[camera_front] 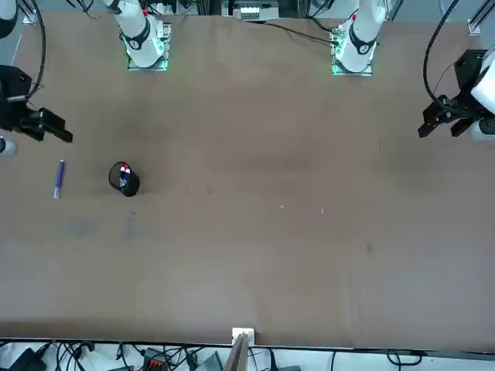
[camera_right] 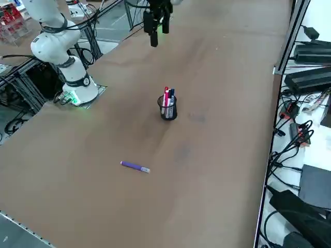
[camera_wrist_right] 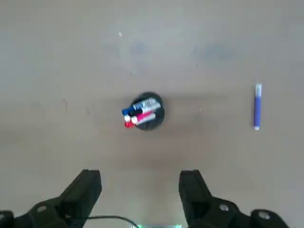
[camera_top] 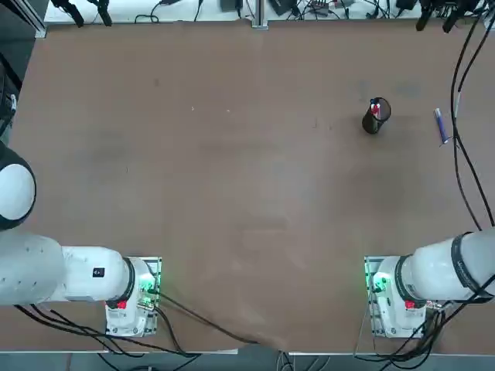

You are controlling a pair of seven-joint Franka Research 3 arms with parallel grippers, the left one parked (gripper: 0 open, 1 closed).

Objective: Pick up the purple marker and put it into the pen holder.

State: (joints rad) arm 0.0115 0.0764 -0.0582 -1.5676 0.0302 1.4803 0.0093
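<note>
In the wrist view, the right gripper (camera_wrist_right: 140, 190) is held wide open above the table (camera_wrist_right: 57, 61), and nothing is held in it. The pen holder (camera_wrist_right: 148, 113), with pens already inside, is seen next. The purple marker (camera_wrist_right: 257, 106) lies flat further right, well apart from the cup. The claw should be lowered straight over the marker's middle, with one finger on each long side.

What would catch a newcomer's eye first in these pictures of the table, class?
On the wide brown table, the black pen holder stands alone with red and blue pens in it. The purple marker lies flat beside it, apart, nearer the table's right edge. The right gripper hangs above the table, fingers open, holding nothing.
</note>
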